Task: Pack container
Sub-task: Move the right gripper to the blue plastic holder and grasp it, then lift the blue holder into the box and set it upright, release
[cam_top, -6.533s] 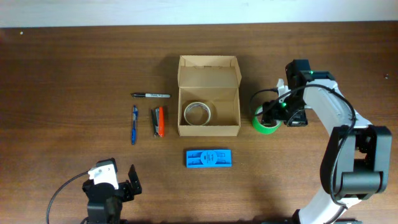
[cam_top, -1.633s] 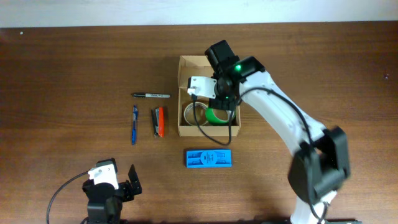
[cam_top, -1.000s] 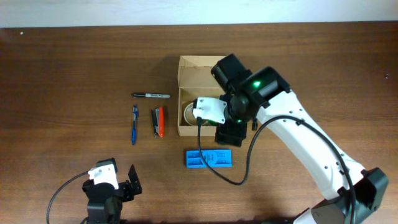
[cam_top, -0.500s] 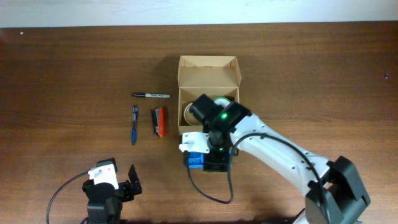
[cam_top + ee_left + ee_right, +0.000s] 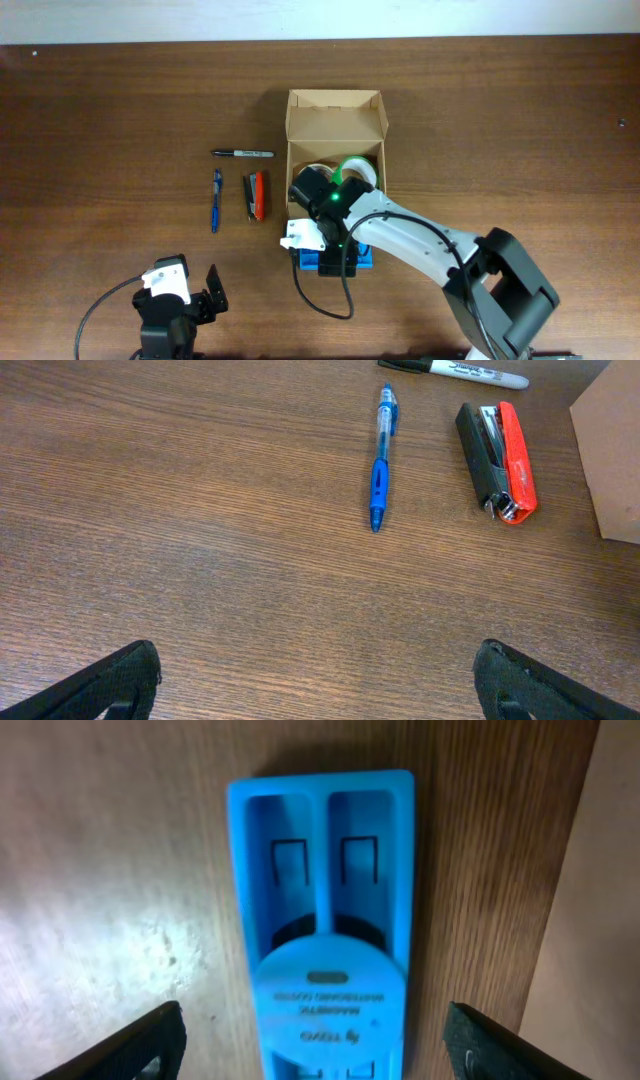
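— Now, whereabouts for the container (image 5: 335, 150)?
— Sits mid-desk (image 5: 120, 100), flap lid open toward 12 o'clock; holds green tape (image 5: 353, 164) on its 3 o'clock side.
— And the right gripper (image 5: 325, 1050)?
— Hangs spread wide over the blue case (image 5: 325, 910), just at 6 o'clock of the container, gripping nothing.
— Left gripper (image 5: 320, 690)?
— Also spread and empty, low at 7 o'clock; faces pen (image 5: 380, 460), stapler (image 5: 497, 460) and marker (image 5: 455, 370).

Blue case (image 5: 320, 900) runs off the bottom edge — container (image 5: 600, 870) off the right.
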You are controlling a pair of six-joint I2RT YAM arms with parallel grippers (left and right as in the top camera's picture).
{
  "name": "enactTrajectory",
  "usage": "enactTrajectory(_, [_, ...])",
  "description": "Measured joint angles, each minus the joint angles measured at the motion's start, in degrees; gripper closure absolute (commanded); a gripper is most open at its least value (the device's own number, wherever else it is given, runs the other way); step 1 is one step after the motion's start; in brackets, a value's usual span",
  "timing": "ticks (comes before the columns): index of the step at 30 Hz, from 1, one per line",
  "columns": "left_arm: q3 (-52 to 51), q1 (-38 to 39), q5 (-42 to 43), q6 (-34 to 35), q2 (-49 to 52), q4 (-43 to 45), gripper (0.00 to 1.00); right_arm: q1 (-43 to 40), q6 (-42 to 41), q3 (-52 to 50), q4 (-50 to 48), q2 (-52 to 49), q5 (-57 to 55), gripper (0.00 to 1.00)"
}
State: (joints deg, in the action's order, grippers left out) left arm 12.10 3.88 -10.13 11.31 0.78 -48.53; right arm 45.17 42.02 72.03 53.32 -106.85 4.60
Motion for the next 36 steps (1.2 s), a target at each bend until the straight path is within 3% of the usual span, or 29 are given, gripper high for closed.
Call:
enactTrajectory(24, [0.0, 0.0, 0.0, 0.0, 0.0, 0.0, 0.01, -1.53, 0.02, -0.04, -4.15, -5.86, -3.54, 0.17])
enactTrajectory(27, [0.0, 0.0, 0.0, 0.0, 0.0, 0.0, 0.0, -1.6, -0.09, 0.0, -4.17, -5.86, -3.3, 0.28])
enactTrajectory(31, [0.0, 0.0, 0.0, 0.0, 0.0, 0.0, 0.01, -1.64, -0.55, 0.0, -4.5, -5.88, -3.28, 0.54])
enactTrajectory(36, [0.0, 0.0, 0.0, 0.0, 0.0, 0.0, 0.01, -1.66, -0.26, 0.07, -4.15, -5.88, -3.08, 0.56])
